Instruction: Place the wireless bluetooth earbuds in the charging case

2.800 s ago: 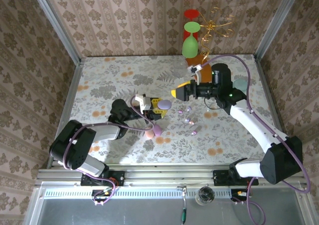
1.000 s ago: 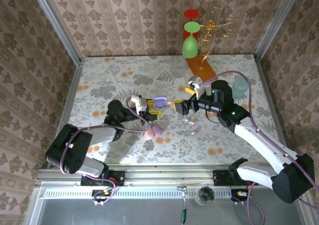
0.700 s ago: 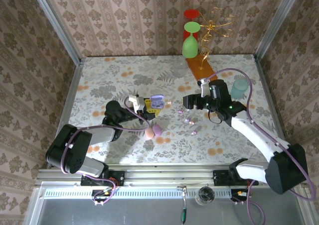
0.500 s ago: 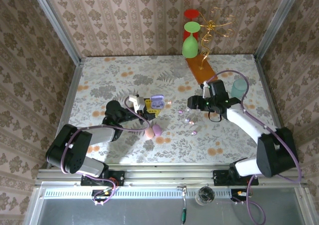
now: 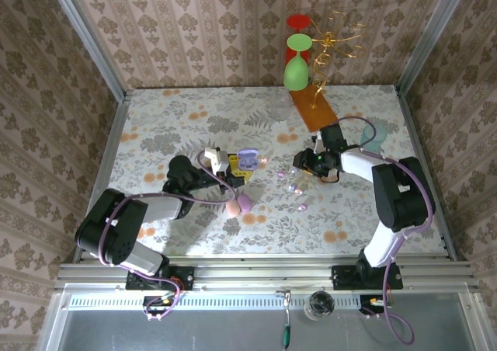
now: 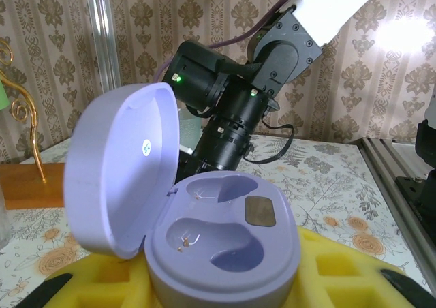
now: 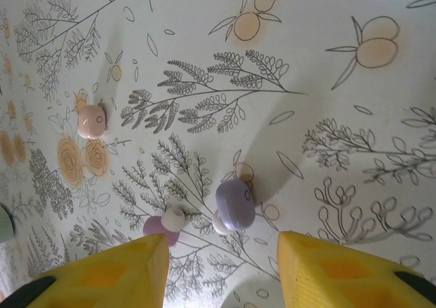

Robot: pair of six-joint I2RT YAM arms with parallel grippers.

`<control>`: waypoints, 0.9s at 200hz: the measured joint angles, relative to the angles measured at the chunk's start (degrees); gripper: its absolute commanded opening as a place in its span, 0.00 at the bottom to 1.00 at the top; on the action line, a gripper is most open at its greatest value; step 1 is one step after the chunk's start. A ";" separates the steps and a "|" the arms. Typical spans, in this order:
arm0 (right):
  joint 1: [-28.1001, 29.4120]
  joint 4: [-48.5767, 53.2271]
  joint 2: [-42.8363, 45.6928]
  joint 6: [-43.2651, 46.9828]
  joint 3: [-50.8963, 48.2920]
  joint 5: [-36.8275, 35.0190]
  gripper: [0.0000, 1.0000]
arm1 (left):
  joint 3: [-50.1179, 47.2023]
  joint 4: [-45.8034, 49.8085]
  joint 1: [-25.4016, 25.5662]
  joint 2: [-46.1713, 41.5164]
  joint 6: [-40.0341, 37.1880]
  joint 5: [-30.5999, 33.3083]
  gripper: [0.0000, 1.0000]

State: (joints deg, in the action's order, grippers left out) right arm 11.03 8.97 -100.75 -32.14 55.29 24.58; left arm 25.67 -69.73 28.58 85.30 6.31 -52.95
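The lilac charging case (image 6: 225, 243) stands open, lid (image 6: 122, 165) swung up to the left and both wells empty. My left gripper (image 6: 221, 287) is shut on its base, yellow fingers (image 6: 354, 274) at either side. From above, the case (image 5: 248, 160) sits left of centre. My right gripper (image 7: 221, 267) points down at the table, open, its yellow fingers (image 7: 102, 274) apart. A lilac earbud (image 7: 235, 204) lies just beyond the gap, a purple one (image 7: 163, 223) beside the left finger, a pink one (image 7: 91, 121) farther off. In the top view my right gripper (image 5: 300, 165) hovers by the earbuds (image 5: 293, 188).
Two pastel pebble cases (image 5: 238, 205) lie near my left arm. Green and red glasses (image 5: 295, 64), a gold wire stand and an orange board (image 5: 314, 110) stand at the back. A teal cup (image 5: 371, 137) sits right of my right wrist.
My right gripper has dropped low over the earbuds, its forearm swinging back toward the cup, and its jaws have narrowed. The left gripper keeps its hold on the open case.
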 measured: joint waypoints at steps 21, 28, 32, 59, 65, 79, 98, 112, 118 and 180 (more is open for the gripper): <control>-0.09 -0.11 -2.45 -0.02 1.77 0.59 0.45 | -0.02 -0.15 0.00 0.11 0.00 -0.04 0.31; -0.17 -0.17 -3.32 -0.02 2.45 0.92 0.45 | -0.02 -0.15 0.00 0.13 0.00 -0.04 0.31; -0.17 -0.20 -3.80 -0.02 2.82 1.03 0.45 | 0.00 -0.15 0.00 0.15 0.00 -0.04 0.31; -0.17 -0.22 -6.71 0.02 4.98 1.86 0.42 | 0.00 -0.15 0.00 0.15 0.00 -0.07 0.31; -0.17 -0.17 -7.17 0.02 5.35 2.03 0.42 | 0.00 -0.15 0.00 0.15 0.00 -0.13 0.31; -0.31 -0.09 -7.43 0.02 5.64 2.80 0.40 | 0.02 -0.15 0.00 0.17 0.00 -0.26 0.31; -0.46 -0.46 -7.93 -0.02 5.77 3.48 0.35 | 0.20 -0.13 0.00 0.33 0.00 -0.46 0.31; -0.52 -0.85 -8.00 -0.04 5.75 4.31 0.33 | 0.50 -0.15 0.00 0.50 0.00 -0.68 0.31; -0.50 -1.11 -8.00 -0.07 5.68 4.63 0.33 | 0.70 -0.11 0.00 0.57 0.00 -0.70 0.31; -0.50 -2.80 -7.98 -0.22 3.67 7.45 0.34 | 1.14 -0.15 0.00 0.63 0.00 -1.14 0.31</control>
State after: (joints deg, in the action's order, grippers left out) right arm 10.52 6.17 -108.73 -32.36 58.96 32.03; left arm 26.81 -69.89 28.58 85.93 6.31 -54.08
